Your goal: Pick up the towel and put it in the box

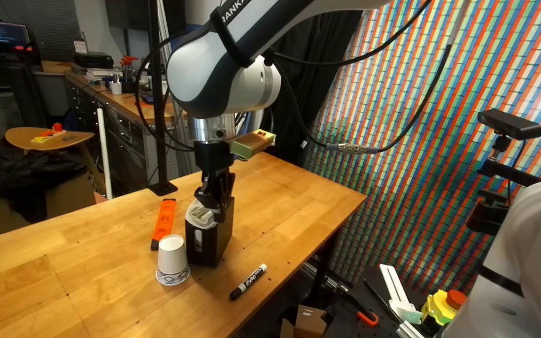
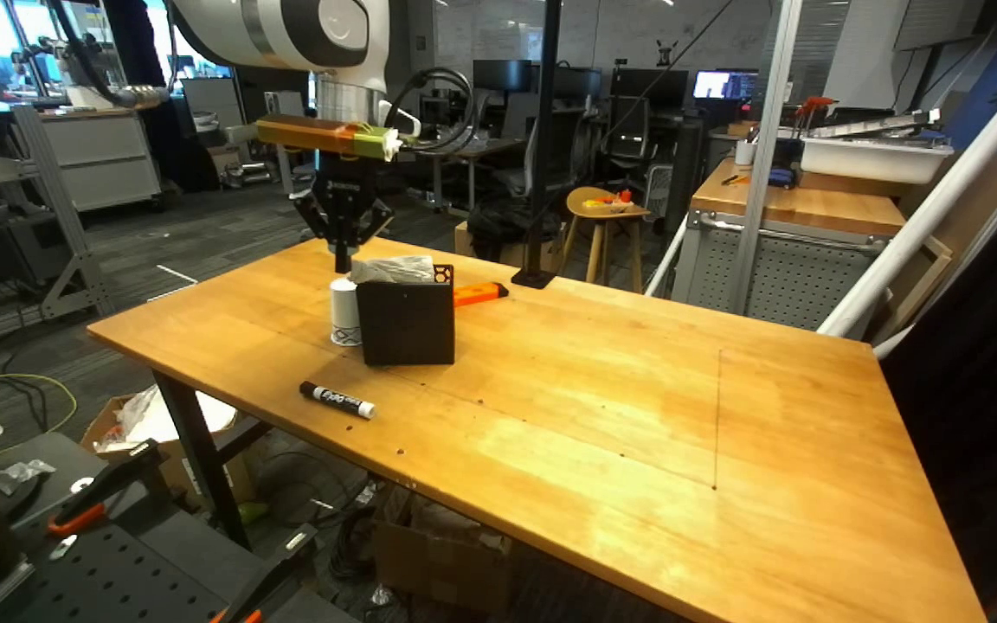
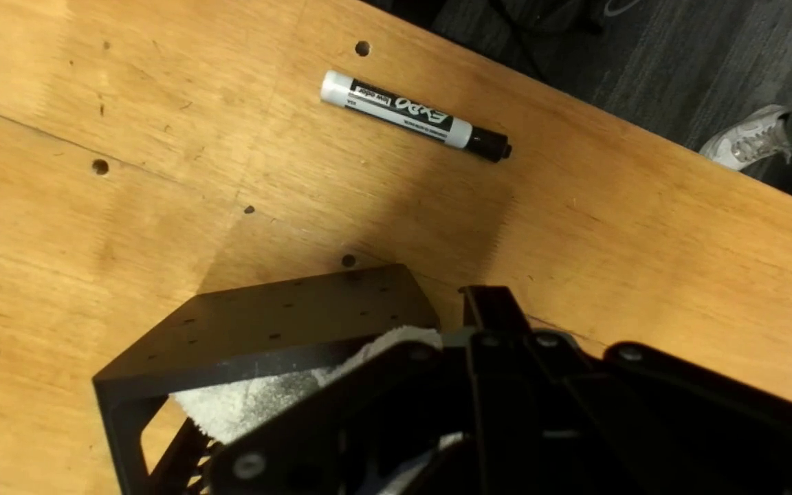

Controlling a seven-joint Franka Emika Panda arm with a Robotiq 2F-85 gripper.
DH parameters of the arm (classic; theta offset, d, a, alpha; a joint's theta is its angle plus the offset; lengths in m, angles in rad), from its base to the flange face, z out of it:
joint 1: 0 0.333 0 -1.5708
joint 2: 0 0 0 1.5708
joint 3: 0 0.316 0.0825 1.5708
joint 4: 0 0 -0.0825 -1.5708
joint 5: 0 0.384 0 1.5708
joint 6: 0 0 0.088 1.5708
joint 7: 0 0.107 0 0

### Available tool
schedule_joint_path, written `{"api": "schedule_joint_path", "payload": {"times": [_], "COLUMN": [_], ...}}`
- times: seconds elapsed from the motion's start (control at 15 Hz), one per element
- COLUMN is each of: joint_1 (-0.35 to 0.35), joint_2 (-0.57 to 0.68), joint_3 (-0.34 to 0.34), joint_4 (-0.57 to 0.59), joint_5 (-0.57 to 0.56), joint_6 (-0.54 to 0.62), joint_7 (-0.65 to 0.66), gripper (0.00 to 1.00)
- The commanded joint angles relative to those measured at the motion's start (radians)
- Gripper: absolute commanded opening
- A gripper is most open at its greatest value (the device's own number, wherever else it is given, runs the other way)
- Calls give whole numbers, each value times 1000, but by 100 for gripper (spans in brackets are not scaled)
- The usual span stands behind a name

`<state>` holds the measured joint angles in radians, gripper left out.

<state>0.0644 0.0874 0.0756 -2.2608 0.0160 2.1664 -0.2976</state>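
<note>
The towel is found inside the box on the bench, with its pale upper folds seen above the rim in both exterior views; placing is therefore judged done or nearly so. The jaws of the claw are found together, near the towel, with nothing seen between them; whether the towel is touched cannot be told. A rough, fuzzy surface is shown in the wrist view. From this, the towel is judged light, soft and limp, not fragile, and unlikely to slip once pinched. Should a new hold be needed, the raised fold is best taken from above, near its middle, with the jaws first parted to straddle it and kept clear of the rim. If a wall were pinched along with the towel, the box might be lifted or tipped. Alternatively, the fold could be pressed lower with the jaws joined. An upturned cup is noted just beside the box and could be knocked.
</note>
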Motion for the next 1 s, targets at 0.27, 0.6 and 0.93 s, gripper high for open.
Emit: {"api": "schedule_joint_path", "payload": {"times": [0.27,0.6,0.93], "joint_1": [-16,-39,-59], "joint_2": [71,101,126], "joint_3": [-5,-17,-24], "joint_4": [98,118,138], "joint_5": [-5,-6,-4], "joint_6": [-9,-11,-13], "joint_7": [-26,-29,-30], "gripper": [1,1,1]}}
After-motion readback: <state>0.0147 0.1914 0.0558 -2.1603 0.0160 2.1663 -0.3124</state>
